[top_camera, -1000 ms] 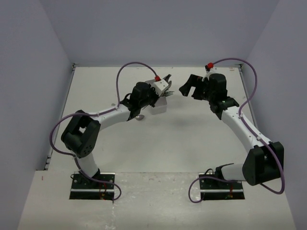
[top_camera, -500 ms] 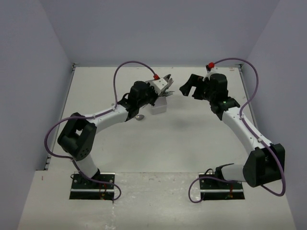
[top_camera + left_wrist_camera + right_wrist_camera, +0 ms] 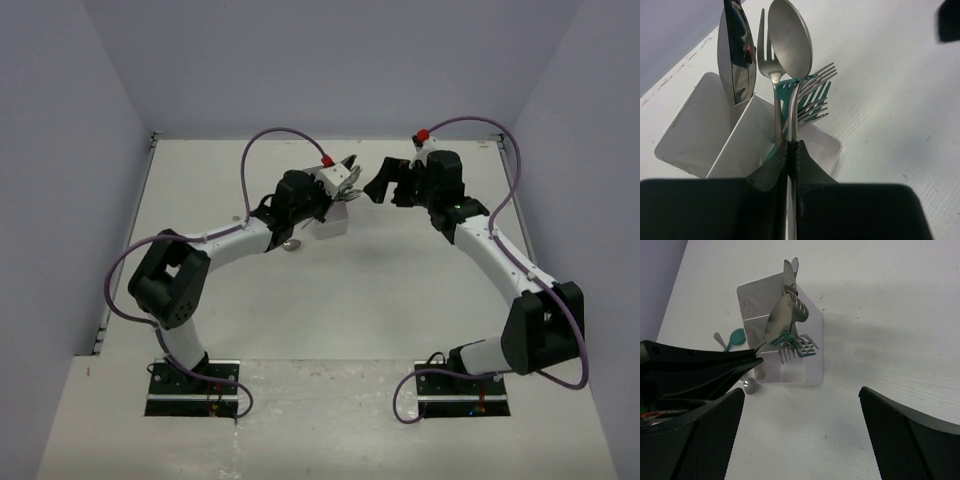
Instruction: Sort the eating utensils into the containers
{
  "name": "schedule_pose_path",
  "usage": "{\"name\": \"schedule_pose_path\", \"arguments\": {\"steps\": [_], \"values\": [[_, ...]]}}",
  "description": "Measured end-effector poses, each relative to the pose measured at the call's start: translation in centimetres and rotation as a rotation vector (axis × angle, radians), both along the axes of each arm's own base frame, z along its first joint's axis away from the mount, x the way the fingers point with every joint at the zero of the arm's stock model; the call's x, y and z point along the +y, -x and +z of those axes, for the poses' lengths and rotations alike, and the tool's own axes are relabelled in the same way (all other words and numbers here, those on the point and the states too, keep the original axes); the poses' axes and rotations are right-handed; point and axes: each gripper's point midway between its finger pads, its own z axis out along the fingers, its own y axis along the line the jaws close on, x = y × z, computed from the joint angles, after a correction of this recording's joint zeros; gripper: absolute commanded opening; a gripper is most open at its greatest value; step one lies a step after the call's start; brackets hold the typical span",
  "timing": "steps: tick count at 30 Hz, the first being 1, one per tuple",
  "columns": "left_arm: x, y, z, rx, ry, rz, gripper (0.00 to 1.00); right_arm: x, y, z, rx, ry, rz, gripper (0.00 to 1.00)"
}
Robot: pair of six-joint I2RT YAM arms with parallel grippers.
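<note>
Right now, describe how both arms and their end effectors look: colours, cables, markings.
The left arm and right arm share white links and bulky black joints. A purple cable loops along each, ending at a red connector. The left end effector and right end effector have black fingers; the right's show a mesh texture.

No readable markings
The white box (image 3: 690,130), the spoon (image 3: 790,37) and the table (image 3: 890,100) carry no legible lettering, numbers or signs.
</note>
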Motion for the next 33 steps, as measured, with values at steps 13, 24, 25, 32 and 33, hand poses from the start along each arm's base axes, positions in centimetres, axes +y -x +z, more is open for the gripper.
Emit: {"name": "schedule_pose_path", "arguments": {"steps": [13,24,25,32,33], "values": [[0.2,0.5,2.7,-0.017,0.059,0.013,0.0,4.1,-5.0,-2.5,0.051,0.007,0.022,0.99],[0.8,1.1,3.2,-0.02,0.066,0.032,0.0,4.0,-5.9,-3.4,0.08,-0.008,-0.024,0.99],[0.8,1.1,3.2,-0.02,0.066,0.034,0.0,4.1,-5.8,-3.3,0.077,-0.008,-0.02,0.99],[0.7,0.8,4.0,-0.053,0.093,0.036,0.0,4.0,-3.3,1.1,-0.014,-0.04,0.038,0.99],[0.7,0.8,4.3,-0.064,0.103,0.034,0.0,3.9,-2.8,2.2,-0.039,-0.049,0.044,0.99]]}}
